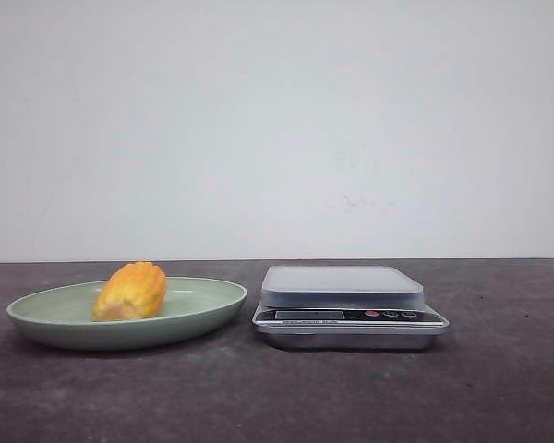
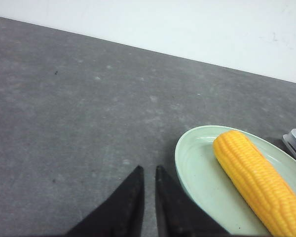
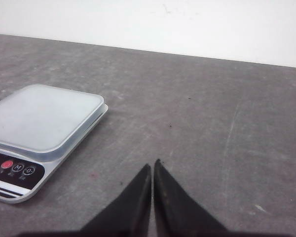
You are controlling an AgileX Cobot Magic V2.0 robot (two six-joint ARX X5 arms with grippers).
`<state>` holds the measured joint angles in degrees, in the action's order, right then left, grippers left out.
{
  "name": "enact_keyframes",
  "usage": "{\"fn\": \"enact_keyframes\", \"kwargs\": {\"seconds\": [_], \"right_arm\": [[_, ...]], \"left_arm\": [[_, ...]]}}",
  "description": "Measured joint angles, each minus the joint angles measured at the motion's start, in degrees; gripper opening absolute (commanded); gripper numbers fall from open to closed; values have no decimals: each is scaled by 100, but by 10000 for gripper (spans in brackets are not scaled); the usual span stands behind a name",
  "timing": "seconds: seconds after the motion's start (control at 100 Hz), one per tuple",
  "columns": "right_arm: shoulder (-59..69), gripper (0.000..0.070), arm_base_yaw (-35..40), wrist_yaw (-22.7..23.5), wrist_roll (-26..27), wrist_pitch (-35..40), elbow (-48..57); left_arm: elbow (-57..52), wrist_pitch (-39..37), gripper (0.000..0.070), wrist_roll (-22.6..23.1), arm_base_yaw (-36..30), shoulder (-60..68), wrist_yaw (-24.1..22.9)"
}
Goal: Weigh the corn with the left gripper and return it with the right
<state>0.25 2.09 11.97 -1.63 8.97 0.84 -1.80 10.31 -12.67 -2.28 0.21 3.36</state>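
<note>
My left tool (image 2: 149, 197) hangs clenched and empty over the desk (image 2: 79, 123) beside the plate (image 2: 197, 177) holding the corn (image 2: 256, 177), so first I must open and reach, my right tool (image 3: 152, 197) likewise clenched.

Your table layout, left to right

You have the corn (image 1: 130, 292) lying in the plate (image 1: 212, 305) on your left side of the table (image 1: 277, 397); the scale (image 1: 349, 306) sits just beside the plate, to its right.
</note>
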Motion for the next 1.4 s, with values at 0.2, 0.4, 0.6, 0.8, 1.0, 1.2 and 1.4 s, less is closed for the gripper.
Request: {"fn": "enact_keyframes", "kwargs": {"seconds": [0.2, 0.4, 0.6, 0.8, 1.0, 1.2, 1.4], "right_arm": [[0, 0, 0, 4, 535, -348, -2], [0, 0, 0, 275, 2055, -975, 4], [17, 0, 0, 1152, 2887, -907, 892], [671, 0, 0, 1202, 2334, 122, 2914], [2022, 0, 0, 997, 1272, 2332, 5381], [2660, 58, 0, 317, 516, 2942, 6546], [2914, 640, 0, 299, 400, 3130, 6511]], "left_arm": [[0, 0, 0, -343, 0, 0, 4], [-142, 140, 3, -1342, 0, 2, 682], [-1392, 190, 5, -2448, 0, 24, 1554], [-3480, 411, 4, -2208, 0, 778, 1456], [-5731, 2280, 4, -1019, -2, 2570, 1812], [-7202, 3480, 175, -188, 2, 3823, 1598], [-7265, 3602, 700, -199, 0, 4216, 2175]]}}
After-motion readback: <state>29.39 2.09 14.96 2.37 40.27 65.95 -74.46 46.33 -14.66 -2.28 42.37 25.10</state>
